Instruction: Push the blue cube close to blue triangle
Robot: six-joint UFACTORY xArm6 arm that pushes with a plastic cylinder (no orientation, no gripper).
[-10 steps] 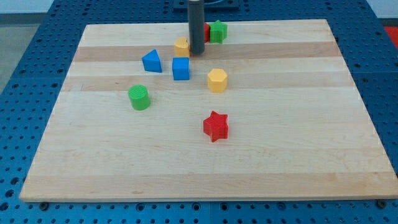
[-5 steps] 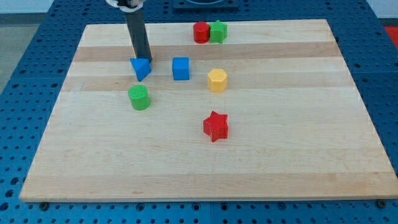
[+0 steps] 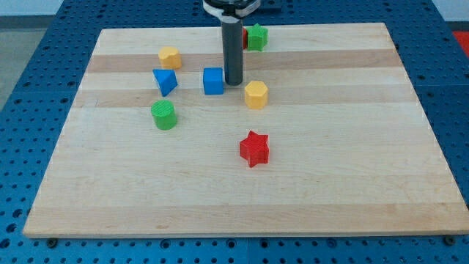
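Observation:
The blue cube [image 3: 213, 81] sits on the wooden board, above the middle. The blue triangle [image 3: 165, 81] lies to its left, a gap about one block wide between them. My rod comes down from the view's top and my tip [image 3: 233, 82] stands just right of the blue cube, close to its right side; I cannot tell if it touches.
A yellow block [image 3: 170, 57] lies above the blue triangle. A yellow hexagon [image 3: 256, 94] is right of my tip. A green cylinder [image 3: 164, 115] lies below the triangle. A red star [image 3: 254, 149] is lower. A green star [image 3: 256, 37] and a partly hidden red block [image 3: 244, 38] sit at the top.
My tip has moved from just above the blue triangle rightwards to the right side of the blue cube. The small yellow block, behind the rod before, now shows above the triangle.

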